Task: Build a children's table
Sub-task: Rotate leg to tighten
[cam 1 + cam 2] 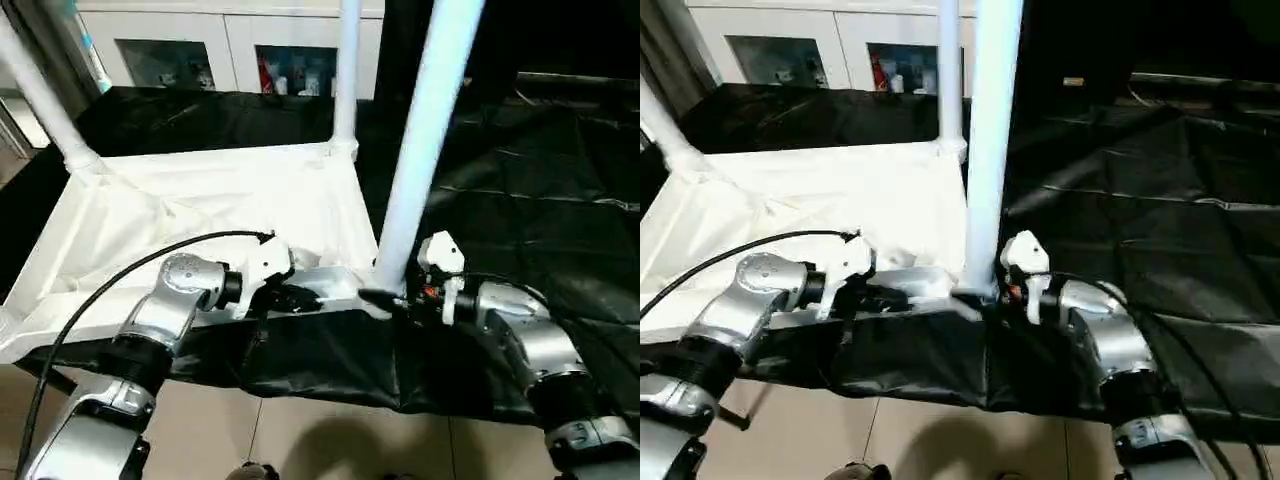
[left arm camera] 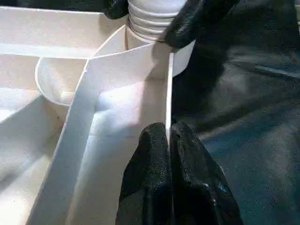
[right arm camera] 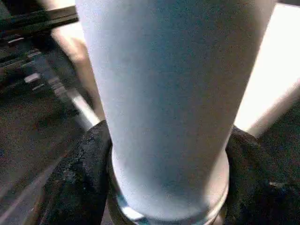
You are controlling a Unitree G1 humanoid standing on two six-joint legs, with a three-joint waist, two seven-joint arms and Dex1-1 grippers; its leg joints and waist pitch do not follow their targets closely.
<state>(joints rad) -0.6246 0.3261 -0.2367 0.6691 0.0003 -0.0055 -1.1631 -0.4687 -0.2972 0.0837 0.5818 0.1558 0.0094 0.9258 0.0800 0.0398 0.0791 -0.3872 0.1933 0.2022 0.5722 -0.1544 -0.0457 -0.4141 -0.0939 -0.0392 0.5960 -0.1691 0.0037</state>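
Both sets of jaws are closed on table parts. At the near right corner, the right gripper clamps the base of a long white leg, which stands slightly tilted in its round socket. Just left of that corner, the left gripper pinches the thin near rim of the table top, apparently to steady it. That square white top lies upside down on a black cloth. Two more legs, far left and far right, are already standing in their sockets. I judge this third leg nearly seated; a fourth corner seems left to do.
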